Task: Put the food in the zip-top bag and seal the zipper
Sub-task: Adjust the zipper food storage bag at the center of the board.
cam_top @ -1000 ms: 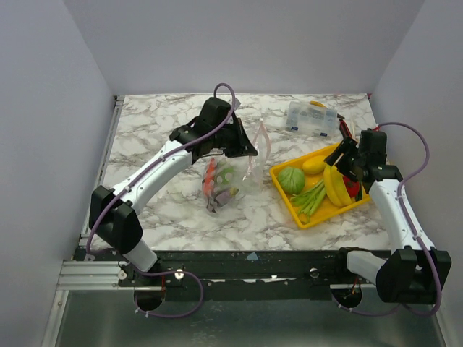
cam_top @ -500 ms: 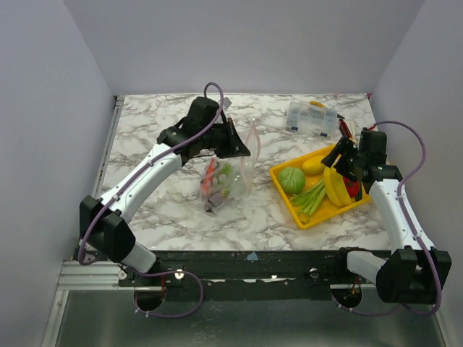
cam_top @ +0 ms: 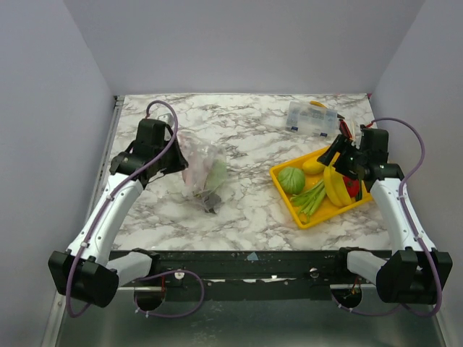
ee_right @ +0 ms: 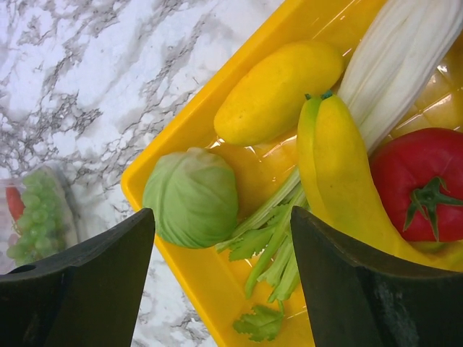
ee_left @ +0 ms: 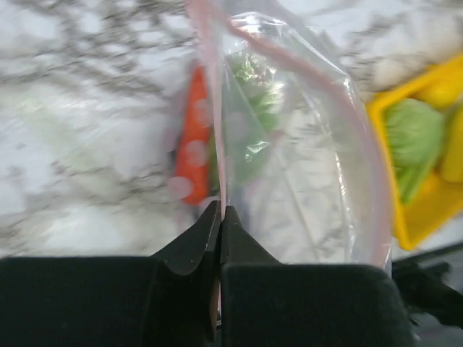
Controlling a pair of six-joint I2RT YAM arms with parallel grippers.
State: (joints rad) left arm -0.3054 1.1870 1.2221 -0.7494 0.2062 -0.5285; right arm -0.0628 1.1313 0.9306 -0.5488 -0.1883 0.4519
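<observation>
Marble table, both arms based at its near edge.

Left arm: reaches up and away from the yellow tray, elbow low, wrist bent back toward the tray. Left gripper: clenched, fingers pressed flat together on the mouth edge of the zip-top bag. The pink zipper runs straight down into the pinch.

Right arm: rises along the tray's right side, wrist tipped down over the tray's far corner. Right gripper: released, jaws spread wide, nothing between them, touching nothing, hovering over the tray.

The bag sits well left of the tray, on the marble side. Its mouth is partly open and held by the left gripper. Inside are an orange-red piece, a green grape cluster and a dark piece at the low end. Cannot tell whether that end rests on the marble.

In the tray:
- cabbage at the corner nearest the bag
- banana
- white stalk
- yellow fruit against the far rim
- tomato, just beside the banana
- celery, between cabbage and banana

Clear compartment box stands beyond the tray, apart from it.
</observation>
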